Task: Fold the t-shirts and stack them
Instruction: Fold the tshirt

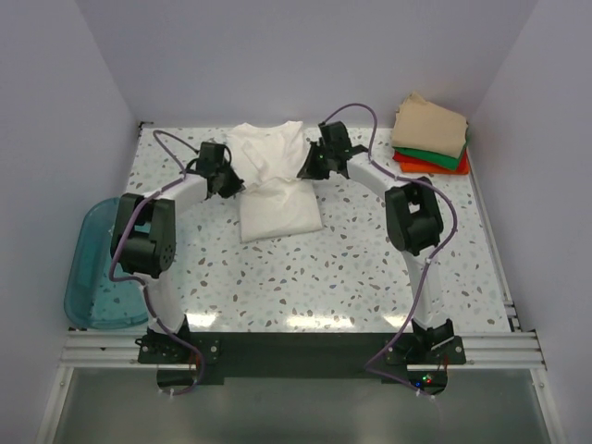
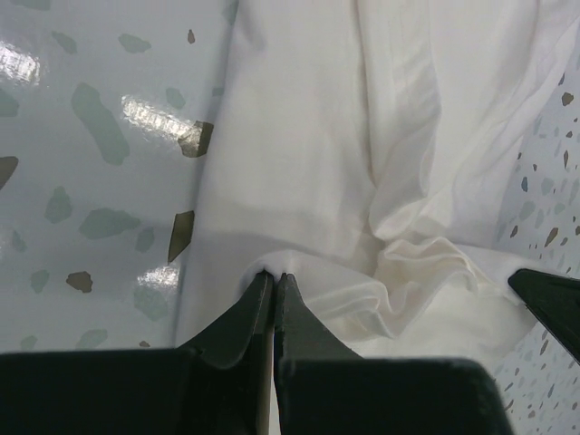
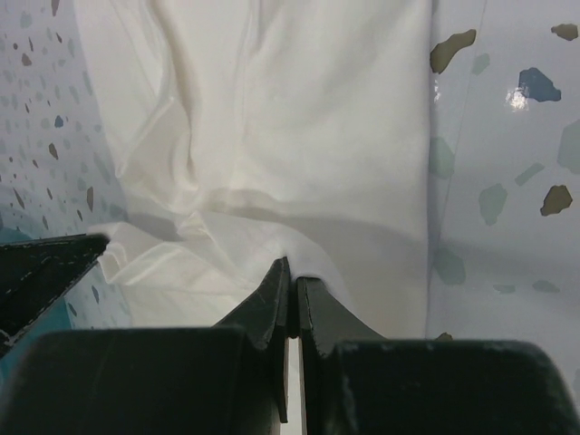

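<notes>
**DESK:** What fills the frame?

**STRINGER:** A speckled surface (image 1: 351,268). Toward its far edge, a little left of centre, lies the white t-shirt (image 1: 277,208), broad at the far end and about as broad at the near edge. A teal bin (image 1: 92,277) sits at the left edge. In the far right corner three folded shirts are piled: a tan tee (image 1: 430,125) on a green tee (image 1: 437,158) on an orange-red tee (image 1: 407,167).

**DESK:** And the arms?

**STRINGER:** They flank the white shirt about halfway along its length. The left end effector (image 2: 274,279) has its jaws pressed together on a raised ridge of cloth at the shirt's left border. The right end effector (image 3: 292,272) is pinched closed the same way on the right border. Between the two grips the cloth is bunched and wrinkled.

**DESK:** What step does the stringer read from that?

**STRINGER:** A crosswise fold, by his judgement, with one half carried over the other. Which half goes over is not settled by the frames.

**DESK:** How is it done well?

**STRINGER:** Both sides should rise together and level, spread just enough to pull the middle wrinkles flat. The cloth should then travel straight along the shirt's length so the borders land matched. Neither grip should let go until the cloth rests on the surface. The pinches look thin, so a jerk could slip a side and skew the fold.
</notes>
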Available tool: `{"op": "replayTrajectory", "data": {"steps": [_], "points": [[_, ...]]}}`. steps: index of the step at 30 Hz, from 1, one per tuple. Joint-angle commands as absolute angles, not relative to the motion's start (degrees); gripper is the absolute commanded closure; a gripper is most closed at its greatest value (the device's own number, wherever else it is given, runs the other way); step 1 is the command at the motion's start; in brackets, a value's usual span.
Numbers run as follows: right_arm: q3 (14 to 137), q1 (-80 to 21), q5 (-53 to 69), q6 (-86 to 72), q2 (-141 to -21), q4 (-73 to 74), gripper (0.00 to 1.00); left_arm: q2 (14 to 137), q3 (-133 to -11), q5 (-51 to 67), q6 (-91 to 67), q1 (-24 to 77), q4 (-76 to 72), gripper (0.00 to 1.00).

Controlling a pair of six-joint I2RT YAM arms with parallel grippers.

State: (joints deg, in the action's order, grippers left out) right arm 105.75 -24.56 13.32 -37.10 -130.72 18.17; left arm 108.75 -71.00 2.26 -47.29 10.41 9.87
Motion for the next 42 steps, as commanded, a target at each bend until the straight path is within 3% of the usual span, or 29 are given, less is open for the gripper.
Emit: {"op": "replayTrajectory", "data": {"steps": [1, 12, 15, 16, 19, 21, 24, 31, 35, 42], "points": [[108.63, -23.56, 15.64, -38.14, -131.48, 15.03, 1.0, 109.25, -73.83, 3.43, -45.97, 8.7, 6.68, 1.0], [110.56, -21.53, 18.8, -38.58, -133.15, 12.75, 1.0, 111.09, -74.79, 5.79, -45.09, 6.95, 5.19, 1.0], [112.23, -21.36, 19.68, -38.58, -133.86, 13.09, 0.85, 111.27, -75.67, 7.46, -44.21, 6.33, 4.92, 0.72], [112.24, -21.1, 19.77, -38.58, -133.6, 13.1, 0.74, 110.75, -75.67, 7.82, -44.03, 6.07, 4.57, 0.55], [110.57, -20.66, 19.34, -37.88, -131.49, 12.39, 0.57, 106.97, -74.27, 8.26, -43.33, 5.71, 2.29, 0.39], [109.69, -20.74, 18.99, -36.39, -129.65, 12.66, 0.5, 103.81, -72.25, 8.09, -43.33, 5.8, 1.67, 0.38], [108.64, -20.74, 18.28, -34.37, -127.18, 13.71, 0.44, 101.08, -69.26, 8.44, -43.33, 6.68, 1.58, 0.44], [105.11, -24.6, 17.67, -31.91, -125.68, 12.83, 0.46, 103.18, -67.67, 8.61, -42.63, 11.69, 0.88, 0.91], [107.93, -26.28, 17.75, -30.67, -129.1, 13.89, 0.48, 109.23, -72.14, 11.16, -42.1, 13.09, -1.06, 0.99], [112.94, -25.93, 18.28, -29.8, -135.52, 16.17, 0.5, 117.85, -79.27, 11.52, -40.96, 11.52, -2.2, 1.0]]}}
